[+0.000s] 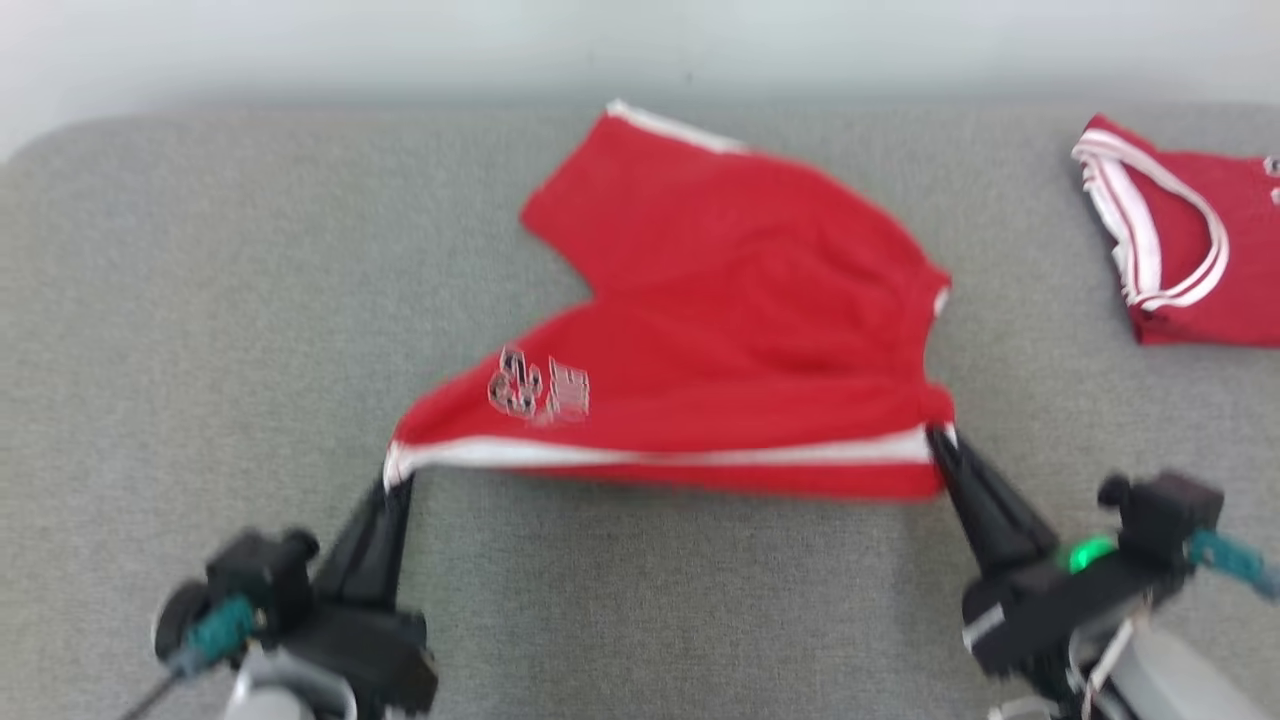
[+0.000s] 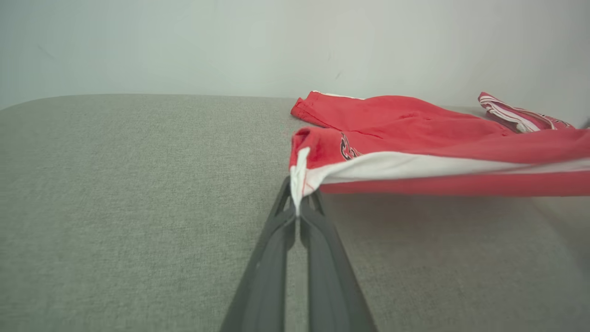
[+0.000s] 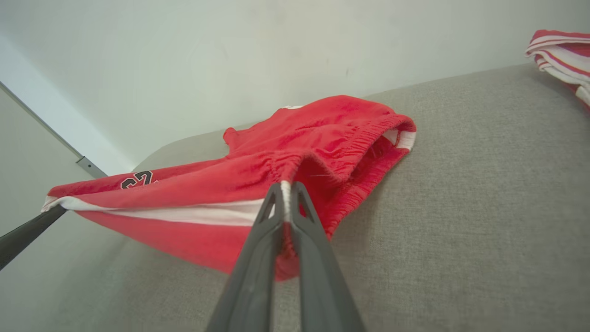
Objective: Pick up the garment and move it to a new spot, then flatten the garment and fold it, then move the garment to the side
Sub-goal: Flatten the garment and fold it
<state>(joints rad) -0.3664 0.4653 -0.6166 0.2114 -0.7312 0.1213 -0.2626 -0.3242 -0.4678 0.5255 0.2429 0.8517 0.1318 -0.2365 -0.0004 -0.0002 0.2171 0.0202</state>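
The garment [image 1: 720, 320] is a pair of red shorts with a white side stripe and a number print, spread over the grey padded surface [image 1: 150, 300]. Its near edge is lifted and stretched taut between my two grippers. My left gripper [image 1: 392, 478] is shut on the hem corner of the near leg, seen up close as the left gripper [image 2: 298, 203] pinching white trim of the garment [image 2: 415, 138]. My right gripper [image 1: 940, 435] is shut on the elastic waistband corner; in the right wrist view the right gripper [image 3: 286, 193] bites the gathered waistband of the garment [image 3: 299, 138].
A second red garment with white striped trim [image 1: 1180, 240] lies folded at the far right of the surface, also seen as the second garment [image 3: 560, 50]. A pale wall [image 1: 640, 40] runs behind the surface. The surface's rounded corner is at the far left.
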